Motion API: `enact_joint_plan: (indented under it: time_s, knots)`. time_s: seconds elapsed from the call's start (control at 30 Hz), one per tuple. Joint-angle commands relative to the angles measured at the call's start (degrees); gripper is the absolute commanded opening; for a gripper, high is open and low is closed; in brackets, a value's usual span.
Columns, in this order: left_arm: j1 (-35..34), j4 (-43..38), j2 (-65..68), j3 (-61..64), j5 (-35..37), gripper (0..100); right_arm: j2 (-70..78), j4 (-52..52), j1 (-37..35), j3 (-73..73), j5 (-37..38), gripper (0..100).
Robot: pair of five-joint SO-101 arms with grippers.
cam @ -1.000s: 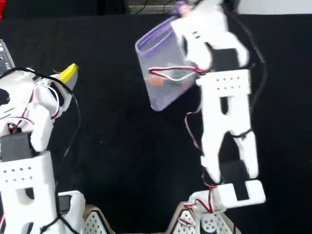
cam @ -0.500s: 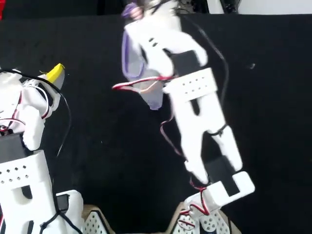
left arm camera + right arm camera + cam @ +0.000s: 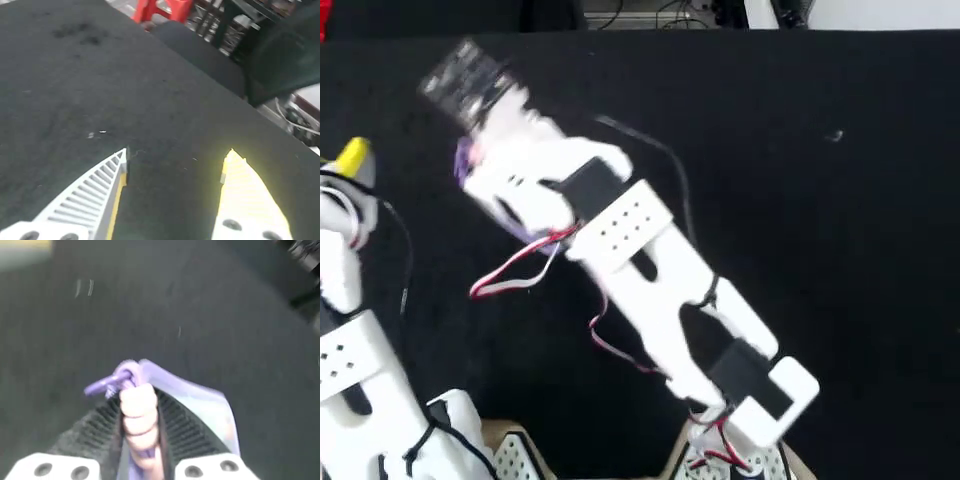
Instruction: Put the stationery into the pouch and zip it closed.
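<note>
Right now the right pincer point(image 3: 140, 402) is clamped on the pouch point(image 3: 200, 395), gripping one end of its purple top edge, w/ a small purple loop poking out past the fingertips. A pale pinkish lump sits btwn the two dark ribbed fingers point(image 3: 187, 432); can't tell what it is. The pouch is held over the black surface point(image 3: 820, 250), and its pale side trails back along one finger. Its contents can't be made out, nor whether the zip is done up.

From above, the right arm point(image 3: 660, 290) stretches diagonally from its base to a spot near the left pincer point(image 3: 178, 152). Most of the pouch is hidden under that arm's wrist. Only bits of purple show, at the wrist's edge nearest the left pincer.

The left pincer is spread apart and holds nothing: one white finger point(image 3: 95, 200), one yellow finger point(image 3: 247, 195), bare surface btwn them. From above, its yellow tip is near the right arm's wrist but apart from it, not touching the pouch. Red-and-white wires point(image 3: 510, 275) loop off the right arm on the side facing the left pincer.
</note>
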Motion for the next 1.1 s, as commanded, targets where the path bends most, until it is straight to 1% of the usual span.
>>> enact_joint_plan:
  time_s: [0.0, 0.23, 0.33, 0.43, 0.57, 0.63, 0.73, 0.87, 1.0, 1.07]
  knots:
    - [-2.68, -1.58, -0.79, -1.19, -0.44, 30, -1.80, 6.24, 0.35, 0.84, 1.32, 1.1]
    - [-2.77, -1.14, -0.79, -0.22, -0.53, 30, -13.58, 9.23, 0.26, 7.69, 1.67, 1.1]
    - [-2.42, 0.97, -0.79, -0.22, -0.53, 30, -20.97, 9.23, 0.62, 12.62, 1.67, 1.1]
    - [0.22, 3.43, -0.79, -0.22, -0.97, 30, -28.53, 10.64, 0.70, 17.19, 1.76, 1.1]
    - [6.99, 6.86, -0.79, -0.22, -3.78, 30, -37.93, 14.68, 1.76, 19.47, 4.04, 1.1]
    - [10.68, 8.35, -0.79, -0.22, -4.75, 30, -41.89, 16.62, 4.31, 19.21, 4.48, 1.1]
    - [17.10, 9.41, -0.79, -0.22, -7.38, 30, -46.37, 18.37, 10.46, 19.30, 4.57, 1.1]
    - [24.48, 9.41, -0.79, -0.22, -10.73, 30, -49.10, 20.40, 16.09, 19.21, 8.18, 1.1]
    - [30.64, 9.49, -0.88, -0.22, -16.79, 30, -50.42, 20.66, 18.55, 19.21, 8.88, 1.1]
    - [33.10, 11.34, -0.88, -0.40, -20.13, 30, -50.77, 20.66, 19.60, 19.21, 8.88, 1.1]
